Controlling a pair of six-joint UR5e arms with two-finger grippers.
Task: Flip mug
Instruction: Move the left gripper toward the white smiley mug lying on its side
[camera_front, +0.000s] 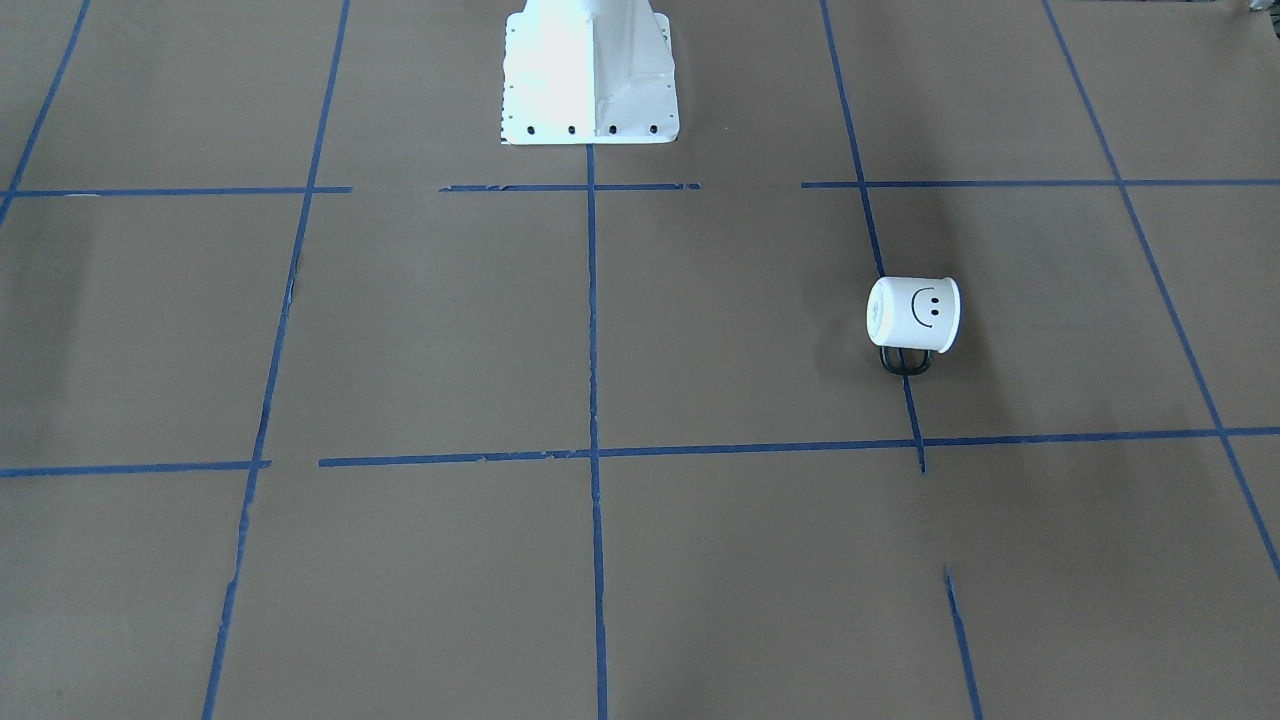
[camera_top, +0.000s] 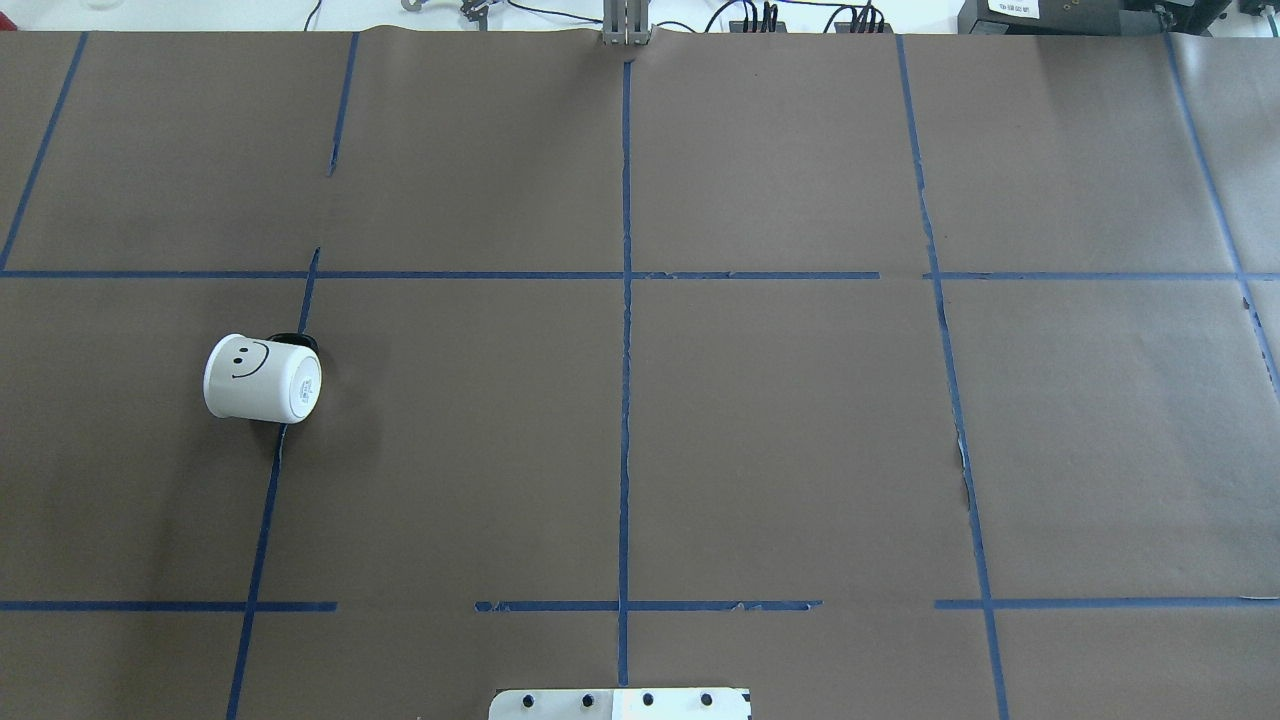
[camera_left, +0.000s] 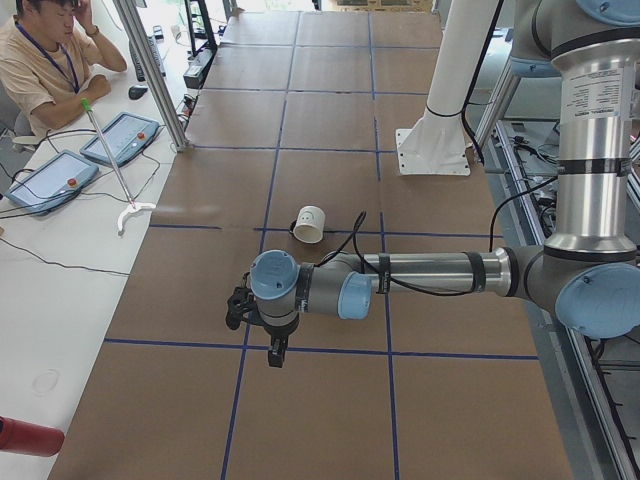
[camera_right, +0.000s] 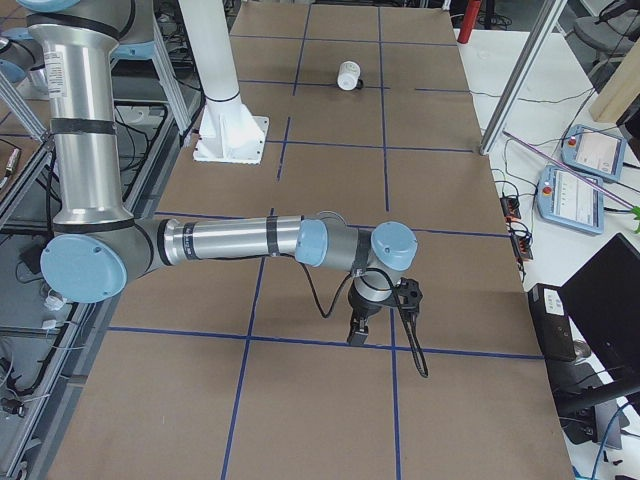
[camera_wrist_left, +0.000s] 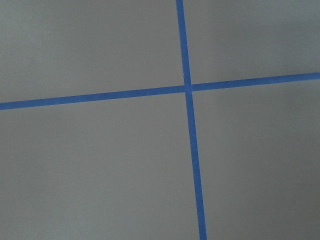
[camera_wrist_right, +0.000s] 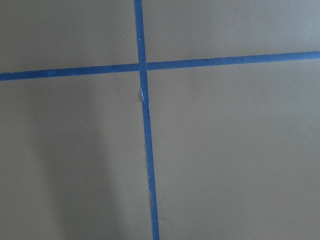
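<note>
The small white mug (camera_front: 915, 315) with a black smiley face lies on its side on the brown paper, on a blue tape line. In the overhead view the mug (camera_top: 262, 378) is at the left, its flat base turned right and its black loop handle (camera_top: 295, 341) on the far side. It also shows in the left side view (camera_left: 309, 223) and, small and far, in the right side view (camera_right: 348, 75). My left gripper (camera_left: 275, 352) hangs well short of the mug, my right gripper (camera_right: 358, 330) far from it. I cannot tell whether either is open or shut.
The white robot pedestal (camera_front: 590, 70) stands at the table's robot side. Blue tape lines (camera_top: 626, 330) grid the brown paper. A seated operator (camera_left: 45, 60) and teach pendants (camera_left: 120, 135) are beside the table. Both wrist views show only paper and a tape cross (camera_wrist_left: 188, 88).
</note>
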